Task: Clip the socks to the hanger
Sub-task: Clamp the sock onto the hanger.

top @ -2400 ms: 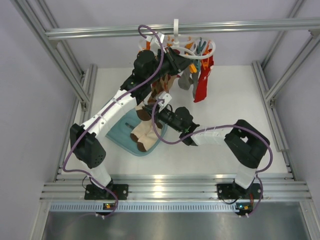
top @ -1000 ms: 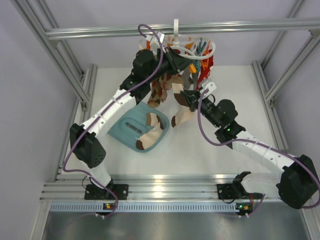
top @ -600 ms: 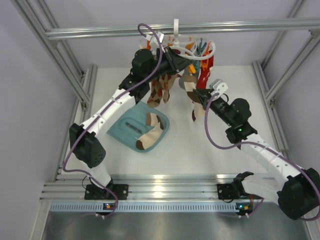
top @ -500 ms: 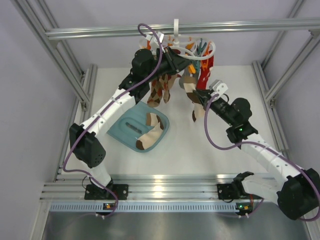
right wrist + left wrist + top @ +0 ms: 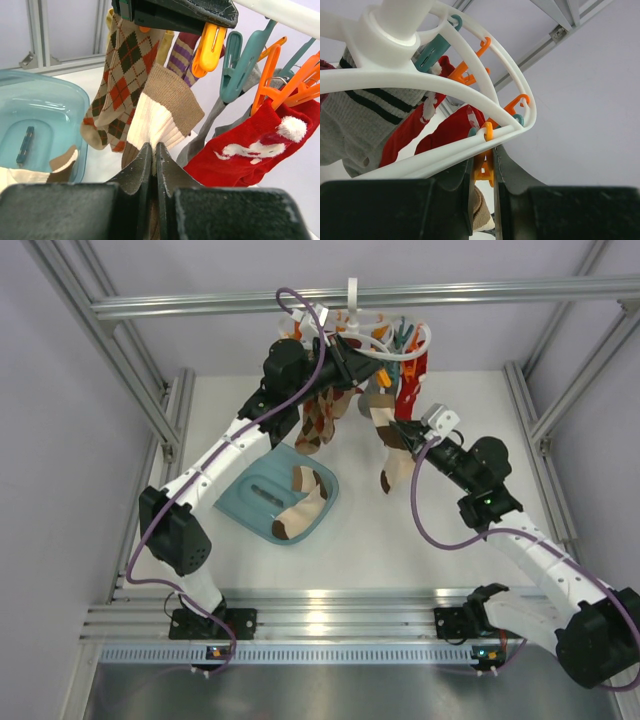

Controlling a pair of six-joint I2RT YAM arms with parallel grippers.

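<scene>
- Sock point(image 5: 159, 112): soft, light, limp. It hangs beneath the hanger point(image 5: 424, 337), with the right tool point(image 5: 153, 150) clamped on its ribbed cream band below the tan cuff. Judged best fed cuff-first.
- Left tool point(image 5: 483, 180) squeezes an orange peg point(image 5: 480, 170) on the ring.
- Teal tub point(image 5: 228, 510) on the desk point(image 5: 370, 550) holds one further sock point(image 5: 300, 502).

Nothing readable in any view, tbh. No letters, brand or numbers on the hanger point(image 5: 420, 79), the socks point(image 5: 155, 117) or the teal tub point(image 5: 60, 115). The red sock point(image 5: 235, 167) only has a white picture.
</scene>
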